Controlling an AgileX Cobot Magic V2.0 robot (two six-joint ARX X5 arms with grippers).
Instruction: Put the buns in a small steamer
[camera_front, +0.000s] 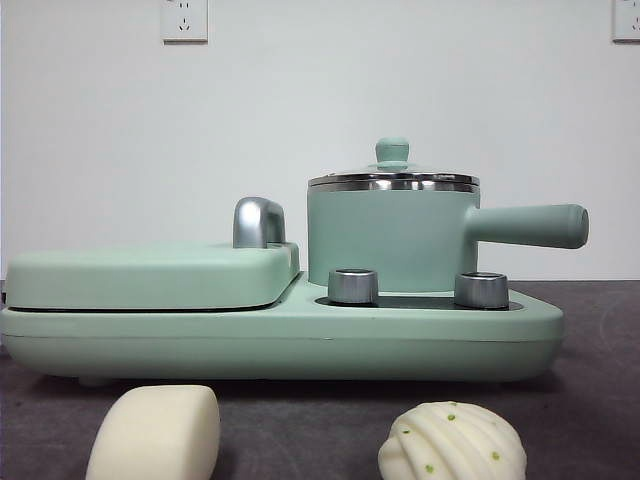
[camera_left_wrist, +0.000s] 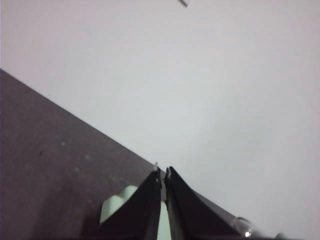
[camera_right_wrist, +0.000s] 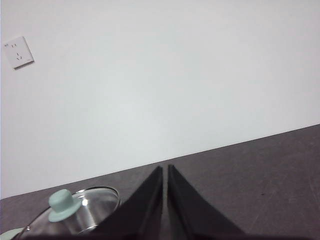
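Smooth cream bun (camera_front: 155, 432) and ridged, green-specked bun (camera_front: 452, 440) lie on table (camera_front: 300, 420) before lidded mint steamer (camera_front: 392, 235). Left claw (camera_left_wrist: 163, 172) and right claw (camera_right_wrist: 165, 169) closed, empty.

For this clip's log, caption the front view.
Two buns, smooth and ridged, lie before the lidded small steamer; no gripper shown.

The table (camera_front: 590, 400) is dark grey and matte, running back to a plain white wall. A long mint-green cooker base (camera_front: 300, 345) sits directly on it, spanning most of its width. In front of the base, apart from it, two buns lie on the table: a smooth cream bun (camera_front: 155, 435) and, well to its side, a ridged bun with green specks (camera_front: 452, 442).
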